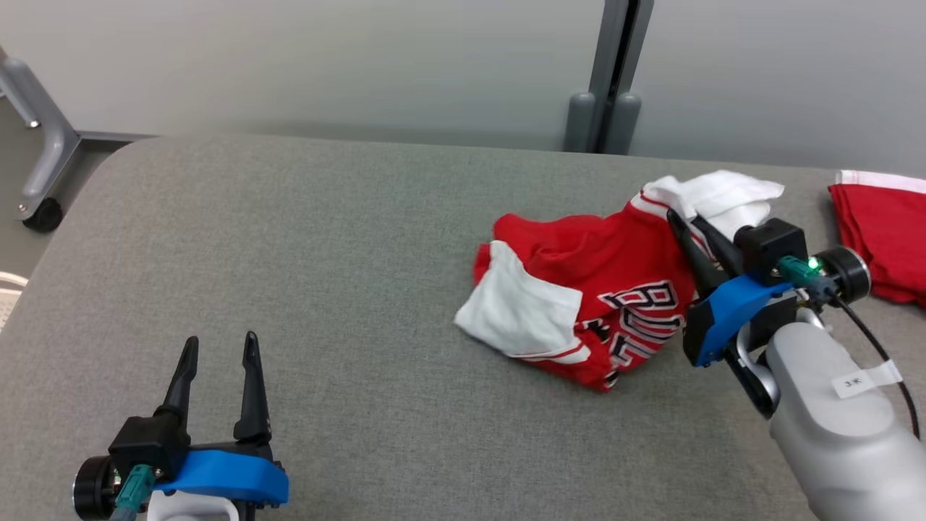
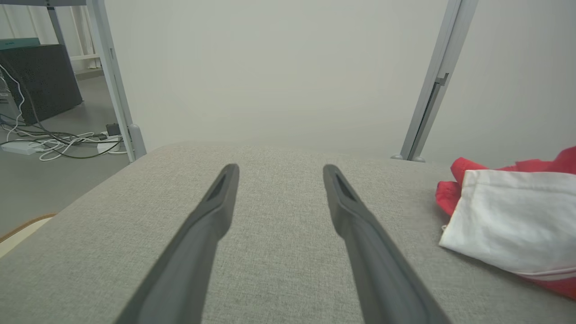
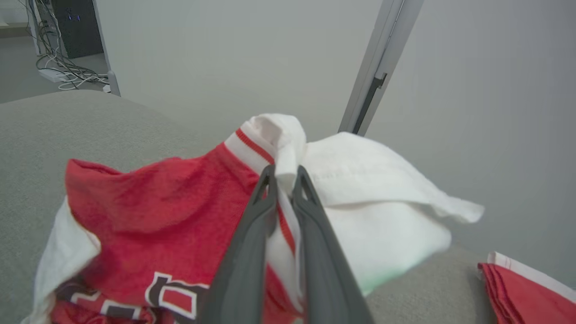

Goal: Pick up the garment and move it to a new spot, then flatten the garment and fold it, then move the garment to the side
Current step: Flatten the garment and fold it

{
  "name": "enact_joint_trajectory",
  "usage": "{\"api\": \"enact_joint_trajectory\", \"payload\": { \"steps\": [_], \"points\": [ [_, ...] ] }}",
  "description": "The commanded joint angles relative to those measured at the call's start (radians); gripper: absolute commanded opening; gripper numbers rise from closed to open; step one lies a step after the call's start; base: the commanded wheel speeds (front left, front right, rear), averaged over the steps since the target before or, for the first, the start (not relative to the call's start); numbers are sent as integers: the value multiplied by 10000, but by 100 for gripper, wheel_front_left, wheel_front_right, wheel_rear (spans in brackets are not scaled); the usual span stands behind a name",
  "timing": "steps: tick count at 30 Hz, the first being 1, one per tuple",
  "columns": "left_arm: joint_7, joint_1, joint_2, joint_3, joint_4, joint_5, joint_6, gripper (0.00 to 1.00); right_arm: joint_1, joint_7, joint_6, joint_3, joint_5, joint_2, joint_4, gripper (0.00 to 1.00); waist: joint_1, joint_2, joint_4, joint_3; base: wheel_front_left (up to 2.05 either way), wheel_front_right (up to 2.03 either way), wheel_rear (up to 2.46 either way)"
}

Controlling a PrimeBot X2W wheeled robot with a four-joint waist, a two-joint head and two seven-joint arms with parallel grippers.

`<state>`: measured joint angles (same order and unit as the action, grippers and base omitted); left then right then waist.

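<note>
Red jersey (image 1: pixel 579 253) lies crumpled, centre-right — your right gripper (image 1: pixel 684 218) pinches its white edge, left gripper (image 1: pixel 221 339) spread idle — moving, flattening, folding remain.

A grey fabric-covered tabletop (image 1: pixel 325 289) carries a crumpled red-and-white jersey (image 1: pixel 579 289) right of centre and a folded red garment (image 1: pixel 879 239) at its right edge.
</note>
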<state>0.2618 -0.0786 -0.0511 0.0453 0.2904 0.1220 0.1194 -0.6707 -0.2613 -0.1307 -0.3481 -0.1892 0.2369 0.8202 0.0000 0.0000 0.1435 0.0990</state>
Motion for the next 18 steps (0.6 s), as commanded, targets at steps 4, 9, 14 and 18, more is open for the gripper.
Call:
{"api": "enact_joint_trajectory", "payload": {
  "steps": [4, 9, 14, 18],
  "points": [
    [43, 142, 12, 36, -58, -65, -27, 100, 489, -50, -1, 461, 515, 65, -1233, 0, 0, 0, -140, -186, 0, 0, 0],
    [43, 218, 14, 44, -72, -86, 4, 100, 755, -49, 0, 344, 856, -321, -2379, 0, 0, 0, -108, -328, 0, 0, 0],
    [43, 264, 14, 47, -134, -40, 22, 100, 880, 101, -1, -422, 1238, -1000, -3079, 0, 0, 0, 35, -384, 0, 0, 0],
    [43, 266, 13, -21, -138, 23, 22, 100, 1013, 219, -1, -1219, 1178, -1424, -3060, 0, 0, 0, 173, -364, 0, 0, 0]
  ]
}}
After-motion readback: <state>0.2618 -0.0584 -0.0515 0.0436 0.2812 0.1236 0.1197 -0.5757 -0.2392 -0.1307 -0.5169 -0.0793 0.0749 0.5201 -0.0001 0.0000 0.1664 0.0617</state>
